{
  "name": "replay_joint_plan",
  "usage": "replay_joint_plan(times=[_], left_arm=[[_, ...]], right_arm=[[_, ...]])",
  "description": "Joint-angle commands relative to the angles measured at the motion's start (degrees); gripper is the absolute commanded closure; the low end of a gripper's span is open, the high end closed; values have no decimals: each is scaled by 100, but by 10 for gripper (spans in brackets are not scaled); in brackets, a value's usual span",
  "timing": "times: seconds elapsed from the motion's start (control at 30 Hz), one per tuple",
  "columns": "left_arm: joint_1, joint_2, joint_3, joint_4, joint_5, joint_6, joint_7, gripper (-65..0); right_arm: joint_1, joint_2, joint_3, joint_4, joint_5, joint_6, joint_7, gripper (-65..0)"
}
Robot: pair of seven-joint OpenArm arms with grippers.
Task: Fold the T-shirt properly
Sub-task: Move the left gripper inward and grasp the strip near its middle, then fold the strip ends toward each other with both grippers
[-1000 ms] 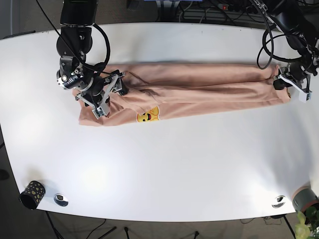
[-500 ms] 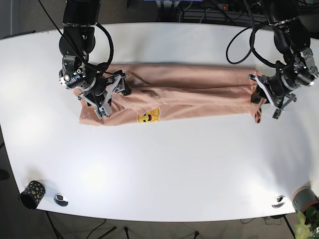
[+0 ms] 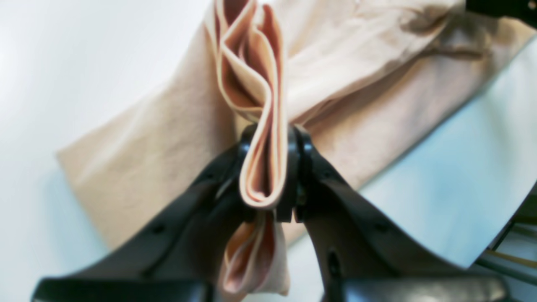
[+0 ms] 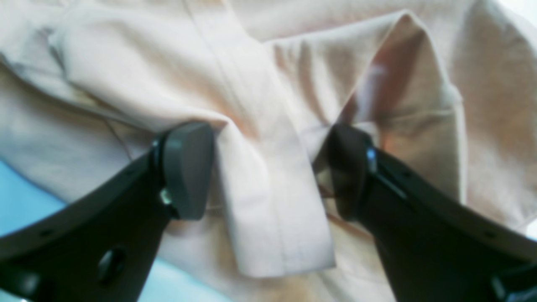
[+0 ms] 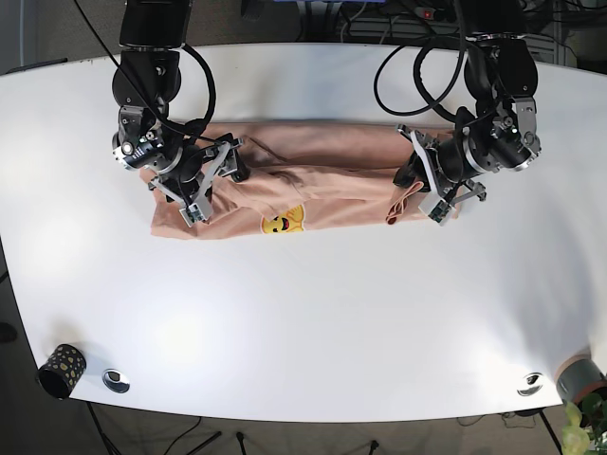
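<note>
Peach cotton T-shirt point(image 5: 313, 175), lying as a long horizontal band across the upper half of the white table point(image 5: 313, 313); yellow smiley print point(image 5: 282, 221) on its lower edge, left of centre.

Left gripper point(image 3: 268, 176): on the right side of the base view, jaws pressed together on a bunched, multi-layered fold of the T-shirt point(image 3: 260, 126). In the left wrist view the layers loop up between the dark fingers point(image 3: 293, 167) and hang out below them. The rest of the cloth lies flat on the table behind. In the base view this pinched end point(image 5: 403, 199) is doubled over onto the band, so the shirt's right end stops near the gripper.

Right gripper point(image 4: 268, 167): on the left side of the base view, jaws spread, one pad point(image 4: 186, 167) to each side of a stitched hem strip point(image 4: 277, 218) at the shirt's left end. Whether the pads touch the cloth cannot be told from the blurred view.

Other items: patterned cup point(image 5: 62, 370) at the near-left table corner, with a small metal disc point(image 5: 116, 380) just beside it; a second disc point(image 5: 529, 384) near the near-right corner.
</note>
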Motion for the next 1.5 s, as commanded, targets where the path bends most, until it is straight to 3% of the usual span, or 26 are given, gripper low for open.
replay_joint_plan(times=[0.0, 0.2, 0.3, 0.53, 0.8, 1.03, 1.3, 1.47], left_arm=[[-87, 205, -13, 97, 255, -8, -105, -64], [-87, 565, -13, 97, 976, -8, -105, -203], [-95, 662, -13, 97, 1073, -8, -105, -224], [-280, 926, 49, 97, 1046, -8, -88, -233], [-245, 961, 778, 370, 1020, -8, -88, -396], [-236, 934, 849, 669, 1020, -8, -88, -404], [-104, 574, 286, 633, 1029, -8, -88, -403], [28, 583, -795, 625, 1020, -8, -88, -403]], right_arm=[[57, 34, 11, 102, 29, 4, 37, -409], [66, 34, 11, 102, 29, 4, 37, -409], [66, 34, 11, 102, 29, 13, 37, -409], [75, 34, 2, 102, 29, 13, 37, -409], [92, 34, 2, 295, 38, 13, 37, -409], [101, 34, 11, 559, 108, 13, 37, -409], [75, 51, 767, 963, 1497, 13, -165, -414], [136, 78, 1620, 779, 2350, 13, -420, -417]])
